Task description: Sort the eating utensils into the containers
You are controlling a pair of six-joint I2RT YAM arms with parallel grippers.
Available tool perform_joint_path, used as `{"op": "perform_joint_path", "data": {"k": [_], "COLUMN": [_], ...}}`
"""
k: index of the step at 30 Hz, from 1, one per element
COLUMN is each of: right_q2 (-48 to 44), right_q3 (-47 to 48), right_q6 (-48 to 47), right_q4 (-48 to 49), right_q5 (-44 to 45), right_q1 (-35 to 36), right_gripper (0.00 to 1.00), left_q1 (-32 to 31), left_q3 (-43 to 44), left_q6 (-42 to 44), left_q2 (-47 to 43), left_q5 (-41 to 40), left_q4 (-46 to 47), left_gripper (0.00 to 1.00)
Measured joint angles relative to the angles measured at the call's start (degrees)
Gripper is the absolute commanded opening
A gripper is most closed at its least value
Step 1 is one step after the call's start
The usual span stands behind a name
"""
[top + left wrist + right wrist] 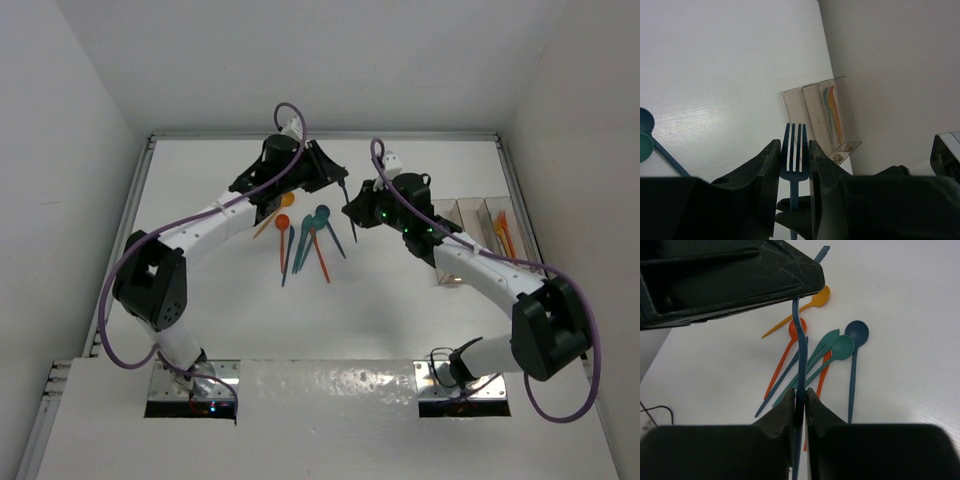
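Left wrist: fork (794,150) btwn fingers (765,172), bins (816,112) ahead.

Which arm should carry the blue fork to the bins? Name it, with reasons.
Right. The right fingers pinch the fork by its handle, and the bins stand on that side. The left fingers hold the tine end, farther from the bins.

Bright even light, soft shadows, blurred foregrounds
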Motion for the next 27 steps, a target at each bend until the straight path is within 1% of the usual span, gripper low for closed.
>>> {"op": "perform_joint_path", "data": {"k": [1, 4, 5, 6, 7, 9, 10, 13, 15, 17, 22, 24, 27], "right_q2": [0.15, 0.17, 0.15, 0.13, 0.04, -0.5, -1.03, -3.96, -6.27, -8.31, -11.39, -11.45, -11.32], "right_q3": [0.13, 0.13, 0.13, 0.17, 0.17, 0.17, 0.17, 0.17, 0.17, 0.15, 0.17, 0.28, 0.46], "right_q6": [0.09, -0.13, -0.39, -0.74, -1.31, -3.32, -4.42, -9.97, -14.29, -17.44, -26.05, -29.46, -34.91], "right_q4": [-0.13, -0.92, -1.11, -1.4, -1.86, -3.45, -4.44, -8.87, -12.11, -15.02, -20.96, -23.39, -26.4], "right_q5": [0.11, 0.96, 1.11, 1.33, 1.73, 2.93, 3.67, 6.08, 6.47, 7.61, 9.6, 9.9, 10.16], "right_q1": [0.13, 0.2, 0.22, 0.22, 0.22, 0.26, 0.26, 0.11, -0.72, -3.78, -18.69, -23.8, -29.55], "right_gripper": [0.0, 0.0, 0.0, 0.0, 0.0, 0.0, 0.0, 0.0, 0.0, 0.0, 0.0, 0.0, 0.0], "left_q1": [-0.09, -0.13, -0.17, -0.24, -0.28, -0.44, -0.46, -0.61, -0.72, -0.44, 3.93, 6.36, 9.84], "left_q3": [-0.37, -1.07, -1.25, -1.31, -1.46, -1.64, -1.68, -1.99, -2.23, -3.17, -9.16, -11.72, -13.92], "left_q6": [-0.02, 0.0, 0.02, 0.07, 0.24, 1.36, 2.01, 4.26, 6.01, 8.04, 12.76, 14.75, 17.68], "left_q2": [0.0, -0.09, -0.09, -0.11, -0.13, -0.31, -0.5, -1.68, -3.21, -5.38, -11.78, -14.16, -16.85], "left_q5": [-0.17, -0.28, -0.33, -0.35, -0.44, -1.01, -1.68, -4.04, -5.57, -7.02, -10.93, -12.57, -14.82], "left_q4": [0.02, 0.59, 0.68, 0.63, 0.59, -0.48, -1.51, -5.57, -7.91, -10.36, -16.0, -18.82, -22.86], "left_gripper": [0.0, 0.01, 0.06, 0.13, 0.31, 0.49, 0.62, 0.75, 0.8, 0.85, 0.92, 0.94, 0.95]}}
